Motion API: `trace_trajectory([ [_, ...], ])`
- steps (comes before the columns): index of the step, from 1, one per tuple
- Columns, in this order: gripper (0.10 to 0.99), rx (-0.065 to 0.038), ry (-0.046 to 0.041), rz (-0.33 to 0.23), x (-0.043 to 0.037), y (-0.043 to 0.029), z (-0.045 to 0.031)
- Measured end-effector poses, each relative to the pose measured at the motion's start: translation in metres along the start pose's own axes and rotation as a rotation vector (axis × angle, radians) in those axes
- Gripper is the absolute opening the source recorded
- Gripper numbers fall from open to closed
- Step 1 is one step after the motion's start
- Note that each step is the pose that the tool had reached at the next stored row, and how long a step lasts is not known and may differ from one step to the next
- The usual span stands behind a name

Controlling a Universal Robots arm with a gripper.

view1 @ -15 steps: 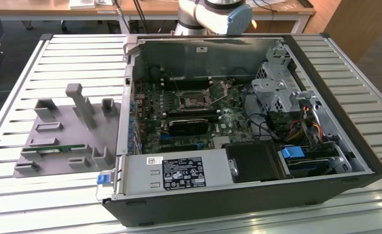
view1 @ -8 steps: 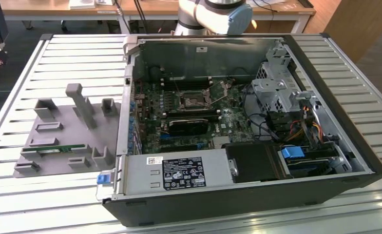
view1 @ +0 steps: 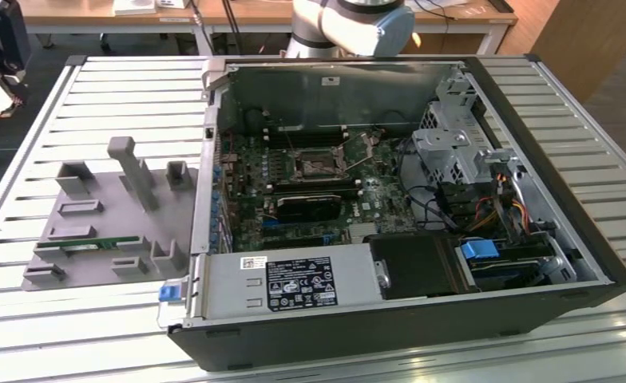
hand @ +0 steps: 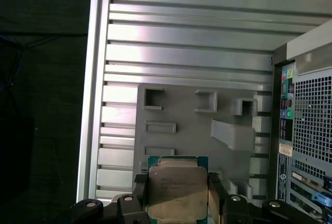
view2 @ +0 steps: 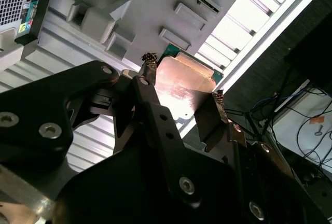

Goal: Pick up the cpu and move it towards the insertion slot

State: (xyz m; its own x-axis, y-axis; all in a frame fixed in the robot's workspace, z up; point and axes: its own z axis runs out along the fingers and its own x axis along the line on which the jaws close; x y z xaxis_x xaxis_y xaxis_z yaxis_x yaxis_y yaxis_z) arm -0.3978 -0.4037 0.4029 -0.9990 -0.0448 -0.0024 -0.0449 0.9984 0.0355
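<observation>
cpu (hand: 177, 193) pinched between gripper (hand: 178, 183) fingers, apparently hanging above grey fixture (hand: 179, 111)

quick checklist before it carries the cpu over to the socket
1. Grip: the gripper is shut on the cpu, with fingers on two opposite edges: ok.
2. Lift: the cpu hangs clear above the grey fixture: ok.
3. Seating: the cpu sits square between the fingers in the first wrist view: ok.
4. Insertion slot: whether its frame is open or latched: cannot tell.
5. Height to clear the case wall on the way in: cannot tell.
</observation>
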Motion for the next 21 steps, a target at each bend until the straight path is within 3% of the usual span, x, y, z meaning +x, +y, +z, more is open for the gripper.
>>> trace_trajectory([
  [21,0.541,0.000,0.0000,0.000,-0.0518,-0.0024,0.0000],
])
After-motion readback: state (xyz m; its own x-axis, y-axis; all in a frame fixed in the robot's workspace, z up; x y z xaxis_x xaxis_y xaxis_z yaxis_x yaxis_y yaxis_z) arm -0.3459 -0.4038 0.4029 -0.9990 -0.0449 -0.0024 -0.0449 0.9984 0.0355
